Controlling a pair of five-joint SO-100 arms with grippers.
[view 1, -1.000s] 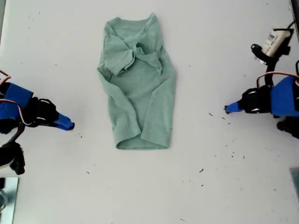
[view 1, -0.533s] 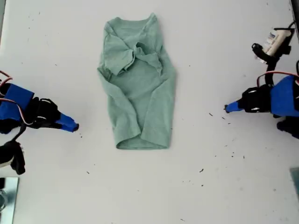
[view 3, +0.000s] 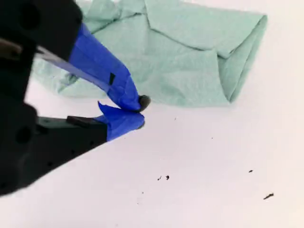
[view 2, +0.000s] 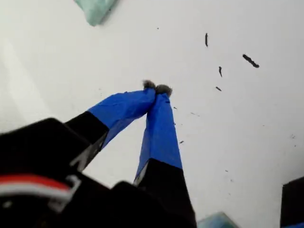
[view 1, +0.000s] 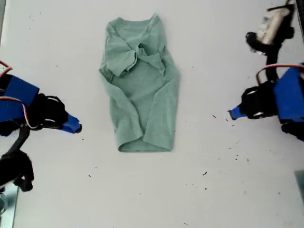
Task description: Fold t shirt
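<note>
The pale green t shirt [view 1: 140, 95] lies wrinkled on the white table [view 1: 223, 199], its neck toward the exterior view's top, its sleeves folded in over the chest and its hem nearest the bottom. My first gripper [view 1: 232, 113] [view 2: 156, 87] is shut and holds nothing. It hovers at the exterior view's right, well apart from the shirt, of which only a corner [view 2: 95, 8] shows. At the exterior view's left my second gripper [view 1: 76, 127] [view 3: 140, 111] is also shut with nothing in it, a short gap from the shirt's side [view 3: 190, 61].
Small dark specks [view 1: 213, 116] dot the table around the first gripper and toward the exterior view's bottom right. A metallic object [view 1: 4, 206] sits at that view's bottom left corner. A white and black arm part with cables [view 1: 268, 33] stands at its top right.
My second gripper has moved slightly toward the shirt. The first arm's upper part has shifted toward the exterior view's top, while its gripper tip stayed nearly in place. The shirt has not moved.
</note>
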